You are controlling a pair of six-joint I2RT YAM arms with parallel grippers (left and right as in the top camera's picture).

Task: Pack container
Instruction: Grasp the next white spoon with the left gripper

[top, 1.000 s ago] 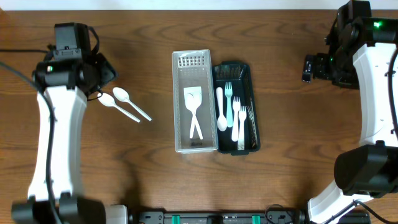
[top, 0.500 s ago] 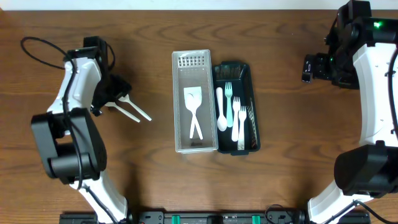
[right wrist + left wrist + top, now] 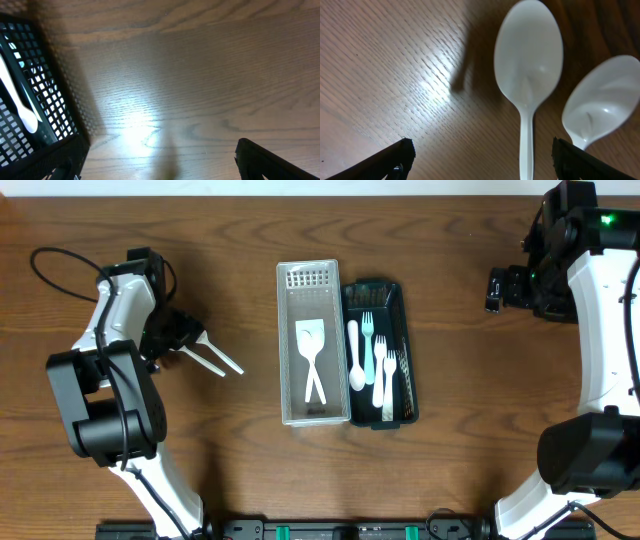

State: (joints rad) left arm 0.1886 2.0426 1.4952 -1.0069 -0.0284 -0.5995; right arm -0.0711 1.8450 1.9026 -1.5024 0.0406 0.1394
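The brown table [image 3: 250,470] has a white tray [image 3: 281,350] in the middle, and a dark tray [image 3: 398,292] sits touching the right side of the white tray. The left gripper [image 3: 487,161] is well to the left of the white tray, open wide and holding nothing. The right gripper [image 3: 162,160] is far to the right of the white tray, open too. Two white spoons [image 3: 529,60] lie side by side on the table under the left gripper
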